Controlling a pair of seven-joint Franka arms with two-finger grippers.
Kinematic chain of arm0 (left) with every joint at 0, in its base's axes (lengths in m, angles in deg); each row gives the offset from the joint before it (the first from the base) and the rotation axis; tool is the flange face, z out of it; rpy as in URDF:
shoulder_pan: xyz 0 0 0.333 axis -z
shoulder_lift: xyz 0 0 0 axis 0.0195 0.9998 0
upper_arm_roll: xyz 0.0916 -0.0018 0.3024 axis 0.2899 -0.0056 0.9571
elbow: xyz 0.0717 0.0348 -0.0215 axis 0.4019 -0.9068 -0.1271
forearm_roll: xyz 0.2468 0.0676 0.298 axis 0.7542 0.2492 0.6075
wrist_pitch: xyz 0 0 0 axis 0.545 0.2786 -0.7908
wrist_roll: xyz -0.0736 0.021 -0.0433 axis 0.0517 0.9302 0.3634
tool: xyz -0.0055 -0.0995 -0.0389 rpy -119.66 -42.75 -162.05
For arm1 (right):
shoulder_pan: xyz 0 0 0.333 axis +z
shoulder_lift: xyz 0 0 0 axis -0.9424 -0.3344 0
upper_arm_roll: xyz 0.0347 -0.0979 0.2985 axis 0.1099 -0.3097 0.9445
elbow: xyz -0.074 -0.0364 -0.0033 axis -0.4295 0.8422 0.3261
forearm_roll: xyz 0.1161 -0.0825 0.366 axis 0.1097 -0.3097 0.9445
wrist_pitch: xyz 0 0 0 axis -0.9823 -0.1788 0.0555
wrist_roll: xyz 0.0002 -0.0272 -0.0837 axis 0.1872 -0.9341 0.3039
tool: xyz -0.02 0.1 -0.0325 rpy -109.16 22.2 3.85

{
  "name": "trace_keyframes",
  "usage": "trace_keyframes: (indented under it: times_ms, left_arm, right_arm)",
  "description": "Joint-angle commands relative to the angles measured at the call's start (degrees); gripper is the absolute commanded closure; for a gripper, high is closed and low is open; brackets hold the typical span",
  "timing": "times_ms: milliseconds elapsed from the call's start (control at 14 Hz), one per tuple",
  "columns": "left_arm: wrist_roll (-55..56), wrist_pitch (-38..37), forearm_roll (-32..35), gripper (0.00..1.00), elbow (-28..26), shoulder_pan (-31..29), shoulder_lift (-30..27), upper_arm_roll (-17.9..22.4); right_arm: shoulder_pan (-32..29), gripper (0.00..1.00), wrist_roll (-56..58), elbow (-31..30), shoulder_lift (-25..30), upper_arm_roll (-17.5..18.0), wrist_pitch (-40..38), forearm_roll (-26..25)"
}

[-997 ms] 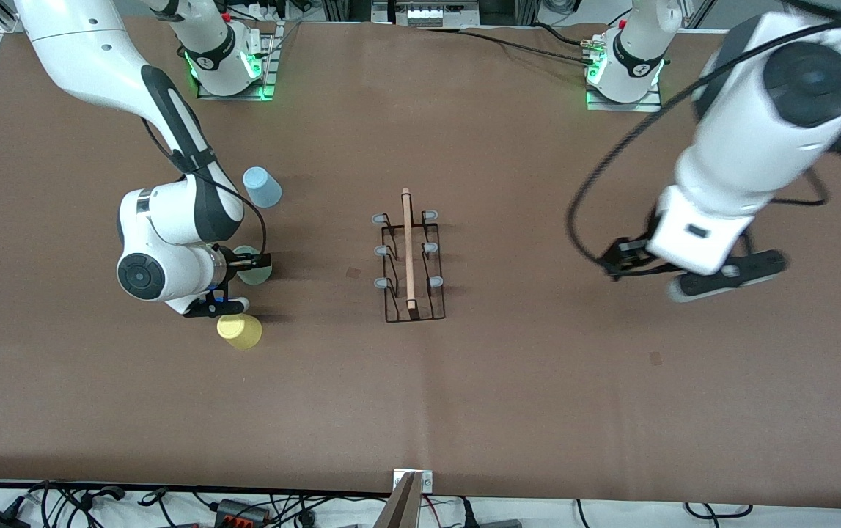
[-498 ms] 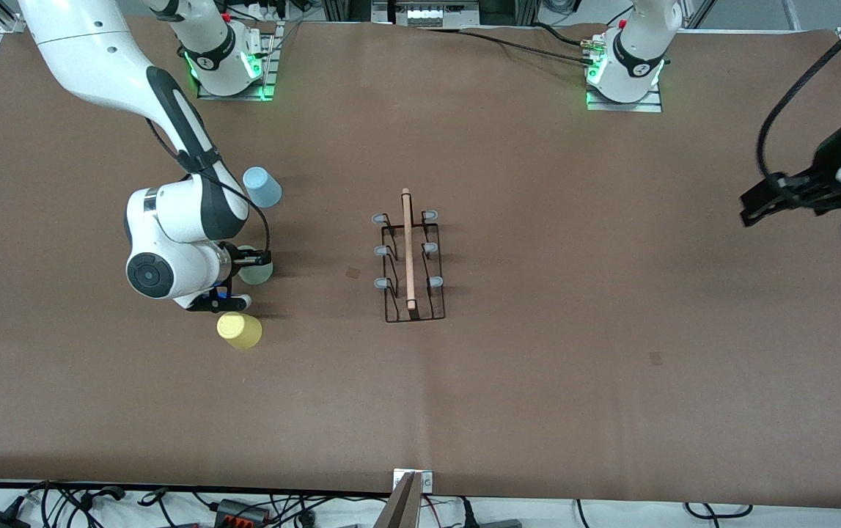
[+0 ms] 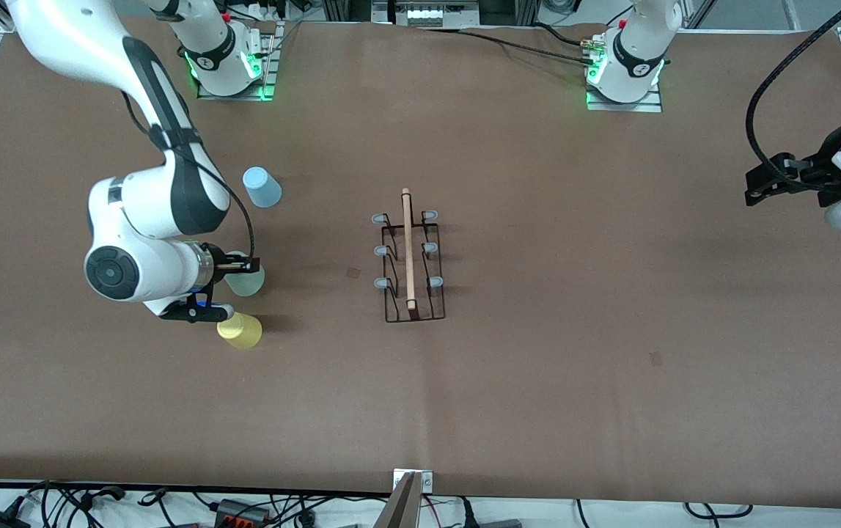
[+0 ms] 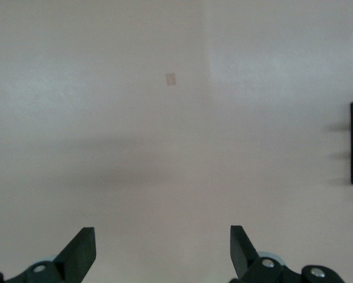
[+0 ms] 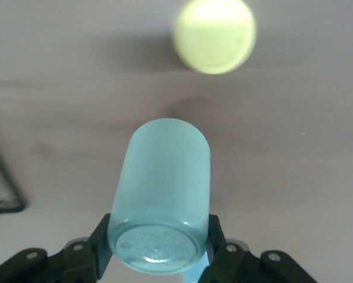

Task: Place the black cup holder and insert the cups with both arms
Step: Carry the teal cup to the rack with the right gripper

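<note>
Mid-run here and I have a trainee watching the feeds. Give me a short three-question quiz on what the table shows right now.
1. True or false: the right pincer is shut on the pale green cup.
2. Which cup stands nearest the front camera? A) light blue cup B) yellow cup C) pale green cup
3. Fill in: the left pincer is ____ and holds nothing, over bare table toward the left arm's end.

Key
1. True; its fingers press both sides of the cup.
2. B.
3. Open. The black cup holder carries no cups yet.
</note>
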Motion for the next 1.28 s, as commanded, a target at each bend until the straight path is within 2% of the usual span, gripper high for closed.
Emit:
trace_keyframes:
  times_ms: [0,71,142,214,427,569,854,1210]
  left_arm:
    - [-6.15,0.89,-1.93,0.0,-8.06,1.83,-7.56,4.3]
    - [-6.33,1.16,-2.02,0.0,-10.01,6.02,-8.8,9.2]
    - [-6.6,1.51,-3.58,0.0,-10.9,11.37,-9.76,15.95]
    - [-6.95,2.65,-6.38,0.0,-12.73,14.73,-10.47,20.8]
    - [-9.24,9.15,-8.43,0.0,-20.11,13.72,-14.33,22.34]
    - [-9.32,11.44,-8.43,0.0,-25.12,12.92,-17.85,22.26]
    - [-9.15,11.28,-8.43,0.0,-22.25,12.75,-15.85,22.34]
    - [-9.41,10.83,-8.61,0.0,-22.15,11.95,-15.75,22.26]
  right_arm:
    - [4.13,0.94,-3.43,2.87,-0.45,0.19,-1.97,7.08]
    - [5.28,0.94,-4.49,2.87,-0.36,0.27,-2.06,9.72]
    - [6.77,0.94,-5.46,2.87,-0.01,0.45,-2.06,10.88]
    - [8.61,0.94,-6.86,2.87,-0.01,0.54,-1.89,11.15]
    - [13.36,0.94,-12.22,2.96,-0.18,0.54,-1.01,11.94]
    - [14.51,0.94,-13.9,3.05,-0.01,0.54,-0.92,14.75]
    - [15.91,0.94,-13.9,3.4,0.17,0.54,0.22,15.81]
    - [19.0,0.94,-14.51,2.52,-0.89,0.45,0.93,15.11]
